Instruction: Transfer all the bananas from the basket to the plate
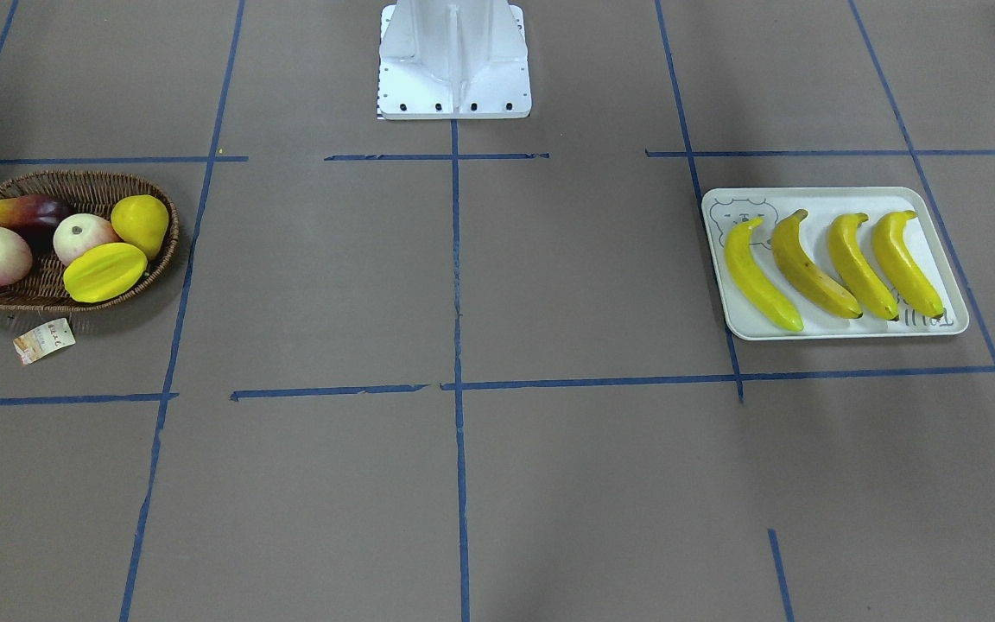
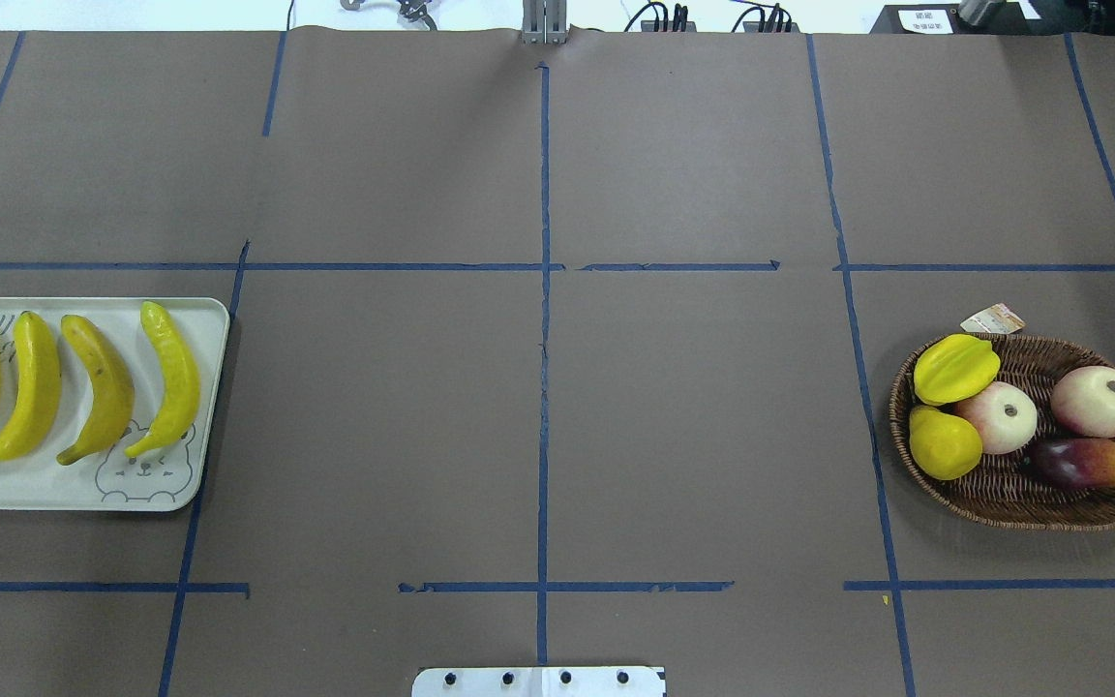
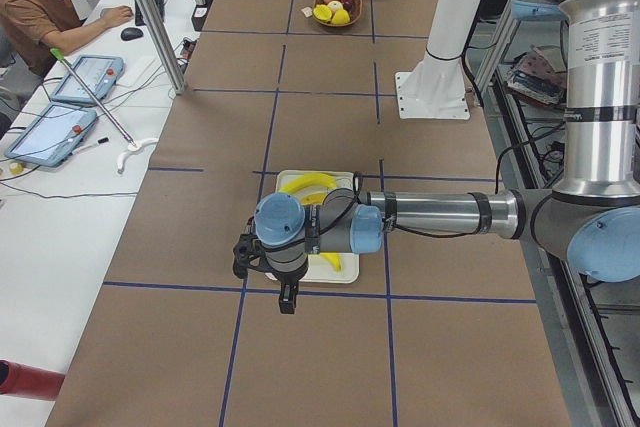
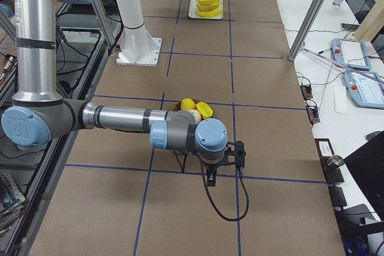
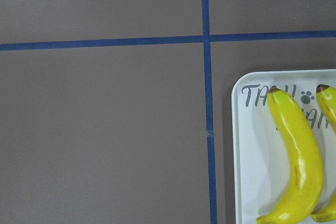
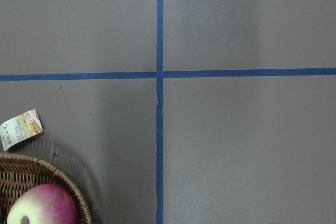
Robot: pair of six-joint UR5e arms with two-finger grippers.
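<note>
Four bananas [image 2: 35, 387] lie side by side on the plate [image 2: 35, 489], none overlapping. The basket [image 2: 1032, 518] sits well apart across the table [image 2: 374, 416] and holds other fruit [image 2: 998, 416]. The left arm stretches its forearm level over the table, the left gripper [image 3: 285, 292] pointing down just past the plate's edge. The right arm mirrors that pose, the right gripper [image 4: 211, 178] hanging beside the basket. Whether either gripper's fingers are spread or pressed together cannot be told.

Glossy yellow curved bananas [image 1: 811, 275] are tipped dark; the off-white rectangular tray [image 1: 925, 250] is printed with a grey bear face; the oval wicker basket [image 1: 22, 298] is dark brown.
</note>
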